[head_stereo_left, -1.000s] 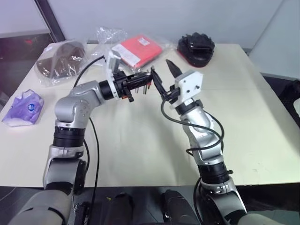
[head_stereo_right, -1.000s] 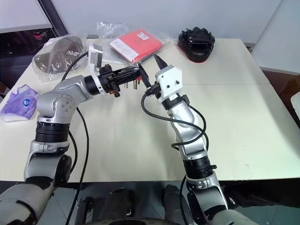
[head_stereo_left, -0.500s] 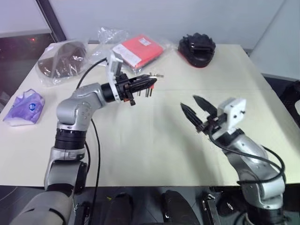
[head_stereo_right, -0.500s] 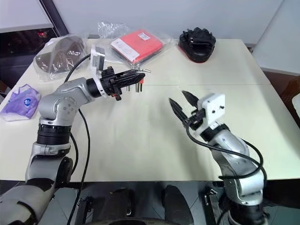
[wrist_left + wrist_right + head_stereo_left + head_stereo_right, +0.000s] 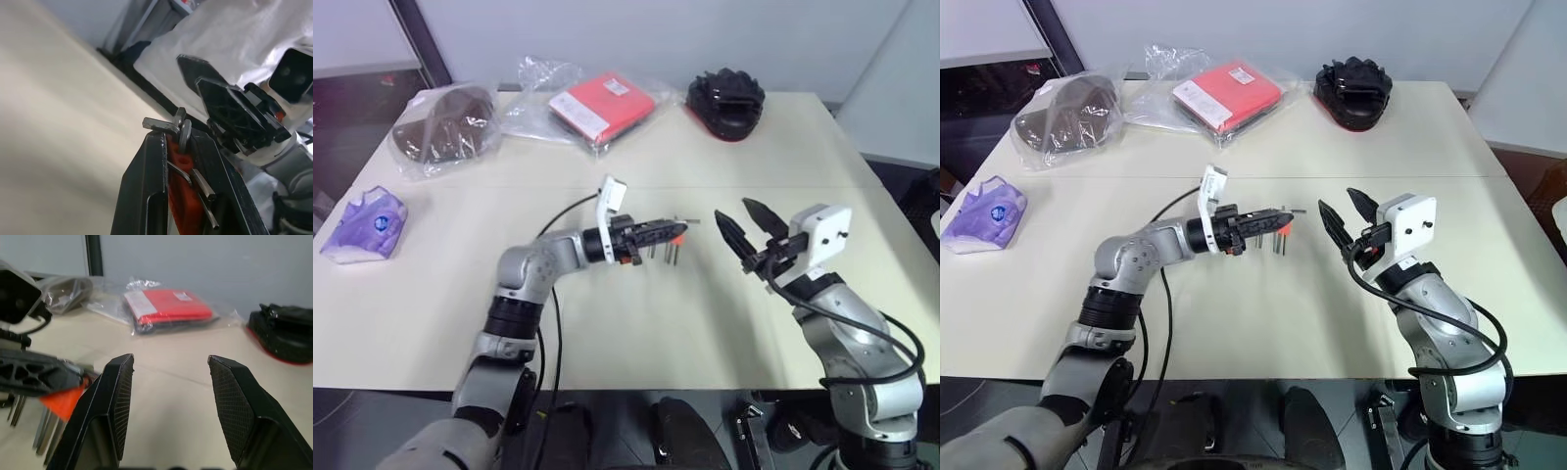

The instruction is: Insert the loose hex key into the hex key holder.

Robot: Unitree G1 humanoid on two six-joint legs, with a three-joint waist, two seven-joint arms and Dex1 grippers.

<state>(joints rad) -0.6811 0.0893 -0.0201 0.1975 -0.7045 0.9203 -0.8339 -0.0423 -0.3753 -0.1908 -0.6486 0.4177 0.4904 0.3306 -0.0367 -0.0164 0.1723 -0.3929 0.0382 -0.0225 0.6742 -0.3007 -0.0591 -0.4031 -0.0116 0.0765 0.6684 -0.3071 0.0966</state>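
My left gripper (image 5: 658, 233) is shut on the orange-red hex key holder (image 5: 674, 232) and holds it level, well above the middle of the table. Short grey keys hang down from the block. The loose hex key (image 5: 159, 125), a thin L-shaped grey rod, sits in the holder and pokes out past the fingertips toward the other arm. My right gripper (image 5: 733, 212) stands open and empty a short way to the right, pointing at the holder and apart from it. From the right wrist, the holder (image 5: 64, 399) lies beyond the spread fingers (image 5: 119, 382).
At the back of the table (image 5: 607, 313) lie a flat red packet in clear plastic (image 5: 602, 103), a black object (image 5: 725, 98) and a dark item in a bag (image 5: 445, 122). A purple bagged mask (image 5: 362, 220) lies at the left edge.
My left gripper has carried the holder down and to the right, the keys still hanging down. My right gripper has drawn back to the right, away from the holder, open and empty.
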